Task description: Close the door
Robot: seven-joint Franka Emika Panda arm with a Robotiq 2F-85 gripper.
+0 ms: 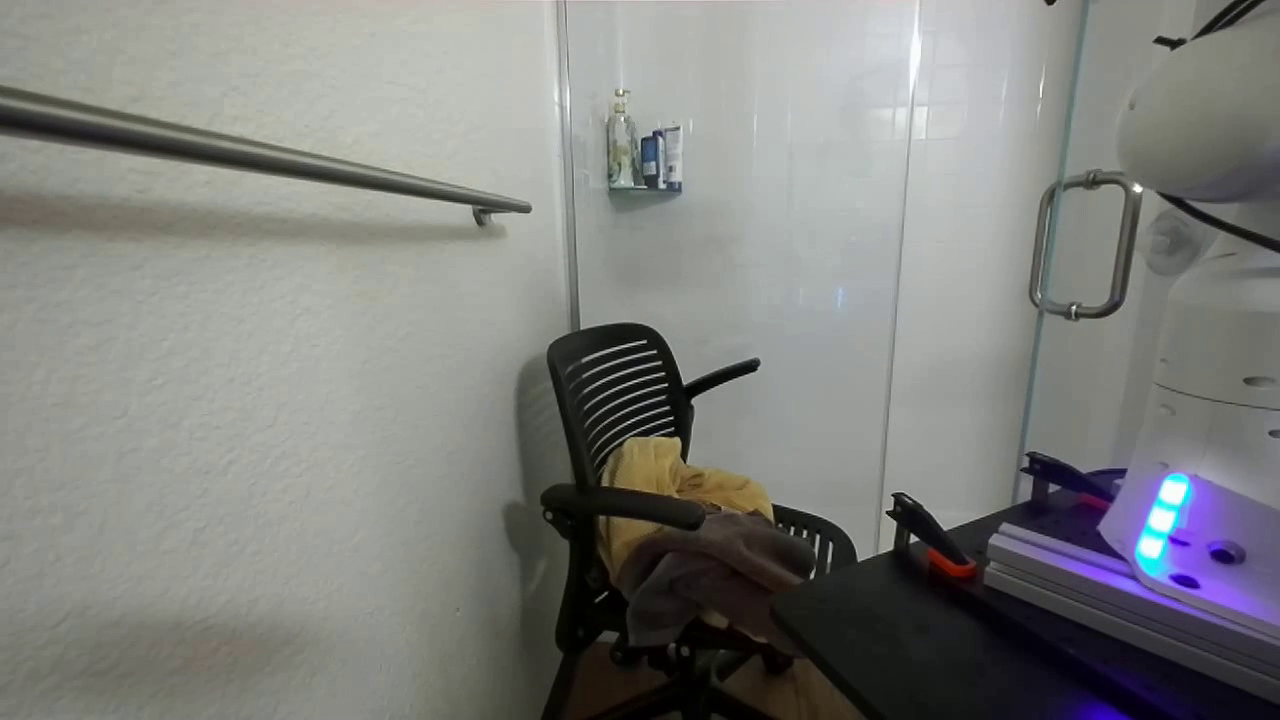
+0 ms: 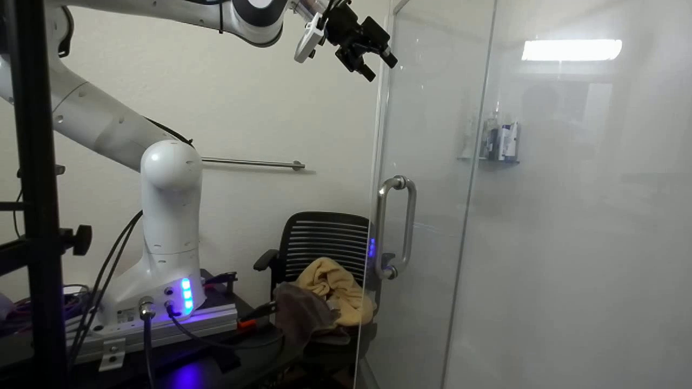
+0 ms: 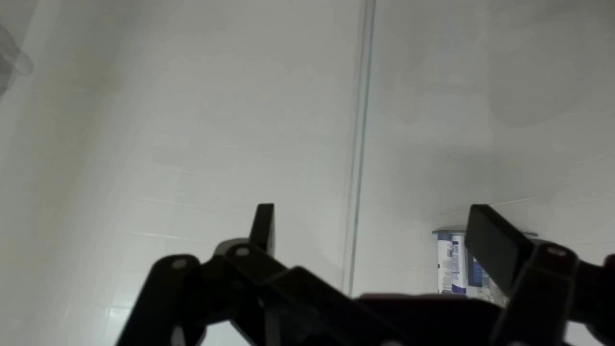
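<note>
The door (image 2: 427, 319) is a tall, glossy see-through panel. It also shows at the right in an exterior view (image 1: 1085, 400), standing open, its free edge apart from the fixed panel's edge. Its silver D-shaped handle (image 2: 380, 227) shows in both exterior views (image 1: 1124, 250). My gripper (image 2: 380, 68) is high up, well above the handle, near the top of the door's free edge in the picture; the distance to the glass cannot be told. In the wrist view the gripper (image 3: 372, 211) is open and empty, with an upright glass edge behind the fingers. The handle is out of the wrist view.
A black chair (image 1: 620, 390) with a yellow towel (image 1: 650, 460) and a brown cloth (image 1: 720, 570) stands by the wall. A grey rail (image 1: 300, 160) runs along the wall. Bottles (image 1: 650, 160) stand on a small shelf. A black table (image 1: 900, 620) bears the arm.
</note>
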